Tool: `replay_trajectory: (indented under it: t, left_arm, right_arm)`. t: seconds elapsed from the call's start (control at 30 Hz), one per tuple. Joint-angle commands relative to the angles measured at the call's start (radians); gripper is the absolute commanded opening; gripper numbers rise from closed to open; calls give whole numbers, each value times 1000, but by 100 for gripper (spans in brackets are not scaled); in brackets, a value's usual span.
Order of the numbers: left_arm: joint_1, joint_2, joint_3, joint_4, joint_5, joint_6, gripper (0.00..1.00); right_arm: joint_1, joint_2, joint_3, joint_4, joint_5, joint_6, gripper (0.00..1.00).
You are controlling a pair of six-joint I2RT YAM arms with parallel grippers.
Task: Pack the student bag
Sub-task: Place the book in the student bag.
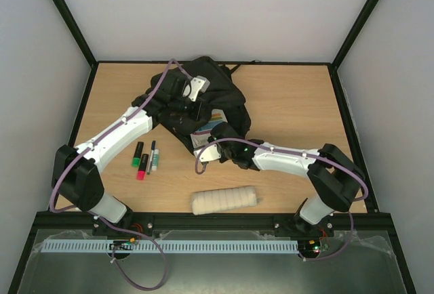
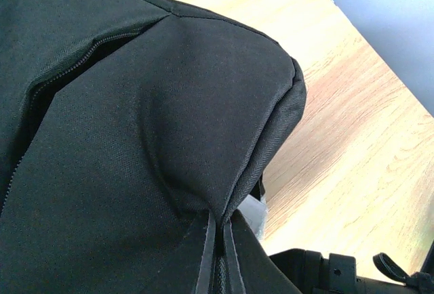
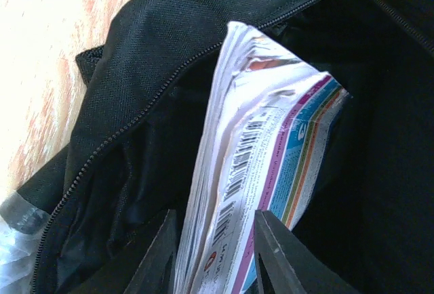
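Observation:
The student bag (image 1: 220, 91) is a black backpack lying at the back middle of the table, with its zipper open. My left gripper (image 1: 192, 108) is shut on a fold of the student bag's fabric (image 2: 135, 138) and pinches it between its fingers (image 2: 207, 260), which holds the opening up. A thick book (image 3: 271, 145) with a white, purple and blue cover and barcodes stands partly inside the opening (image 3: 135, 84). My right gripper (image 3: 215, 233) is closing on the book's near end, one finger on each side. From above, the book (image 1: 210, 130) sticks out of the bag's front edge at my right gripper (image 1: 215, 148).
A green marker (image 1: 138, 154), a red marker (image 1: 142, 167) and a thin pen (image 1: 152, 156) lie left of the bag beside the left arm. A beige rolled cloth (image 1: 224, 200) lies near the front edge. Clear plastic (image 3: 13, 219) shows at the bag's lower left.

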Motion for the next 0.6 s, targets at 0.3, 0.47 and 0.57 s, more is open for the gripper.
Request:
replay_trajectory:
  t: [0.3,0.47,0.57]
  left_arm:
    - [-10,-10,53,12,97,34,2]
    - [-13,-14,54,9,124,37,2]
    - [-15,-13,60,4,124,41,2]
  right_arm:
    - [23,35,41,-3,49,-19,24]
    - [6,100,29,87,32,-73,18]
    - [-1,138,30,167,28,-104,10]
